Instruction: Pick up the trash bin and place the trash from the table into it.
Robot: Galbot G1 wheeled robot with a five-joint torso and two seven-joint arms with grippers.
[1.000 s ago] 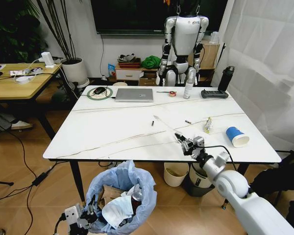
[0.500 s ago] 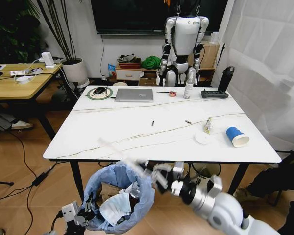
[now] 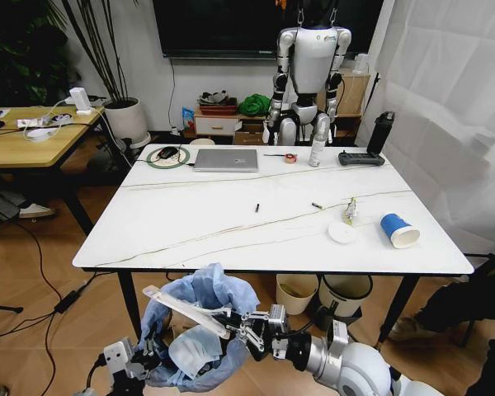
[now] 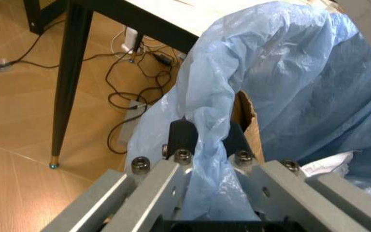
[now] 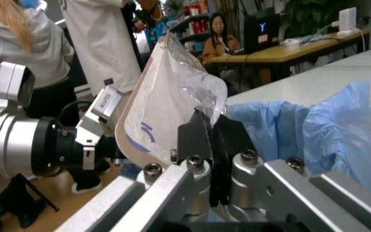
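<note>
The trash bin [image 3: 200,299], lined with a puffy light-blue bag, hangs below the white table's [image 3: 198,223] front edge. My left gripper [image 3: 142,356] is shut on the bag's rim; in the left wrist view its fingers [image 4: 183,137] pinch the blue plastic [image 4: 282,72]. My right gripper [image 3: 238,323] is shut on a long piece of clear plastic packaging [image 3: 181,305], held just over the bin's mouth. The right wrist view shows that packaging [image 5: 166,96] clamped beside the bag [image 5: 330,130]. A blue-and-white cup [image 3: 398,230], a white disc [image 3: 341,233] and a wrapper [image 3: 350,211] lie on the table.
A silver laptop [image 3: 226,159], a black remote-like device [image 3: 361,158], a dark bottle [image 3: 380,132] and a small humanoid figure [image 3: 309,74] stand at the table's far side. A cream bin [image 3: 297,293] and a grey-and-white bin [image 3: 345,295] sit under the table. A wooden desk [image 3: 25,144] is at left.
My right arm swung from the table's front edge left to the bin, carrying the clear packaging. The white disc now lies uncovered on the table.
</note>
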